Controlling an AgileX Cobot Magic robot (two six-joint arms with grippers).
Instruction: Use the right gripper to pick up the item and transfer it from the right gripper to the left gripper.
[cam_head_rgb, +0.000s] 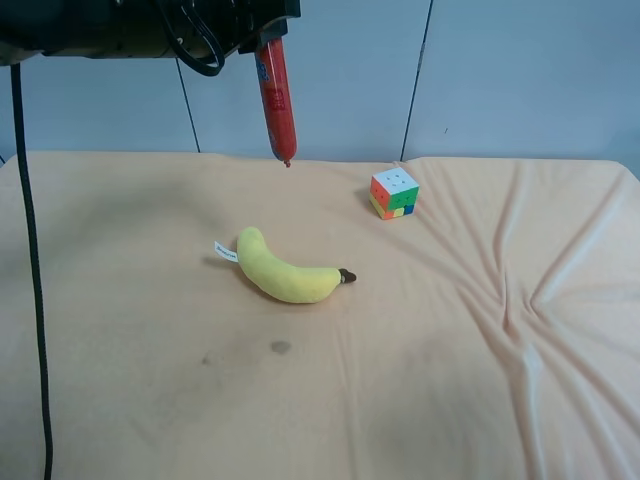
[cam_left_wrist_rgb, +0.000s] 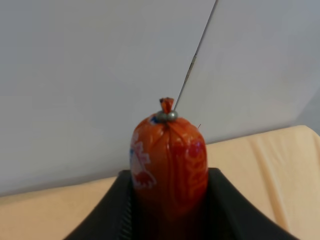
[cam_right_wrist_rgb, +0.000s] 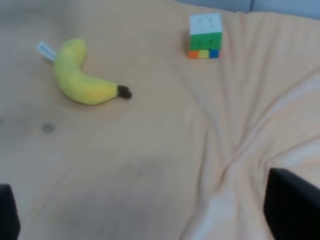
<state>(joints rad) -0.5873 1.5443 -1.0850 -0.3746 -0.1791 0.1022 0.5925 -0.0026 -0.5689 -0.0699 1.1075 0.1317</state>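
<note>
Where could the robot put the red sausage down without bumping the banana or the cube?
The smooth cloth in front of the banana is bare apart from a small stain. So is the strip between the banana and the cube. The cloth to the cube's right is bare but wrinkled. The sausage hangs in the left gripper.

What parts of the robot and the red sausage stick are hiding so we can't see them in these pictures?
- Red sausage stick: in the high view its top end is hidden behind the left gripper; in the left wrist view its lower part runs off the picture edge.
- Left gripper: mostly cut off by the high view's top edge.
- Right gripper: only dark, blurry finger corners show; it is out of the high view.
- Print on the stick: too small to read.
</note>
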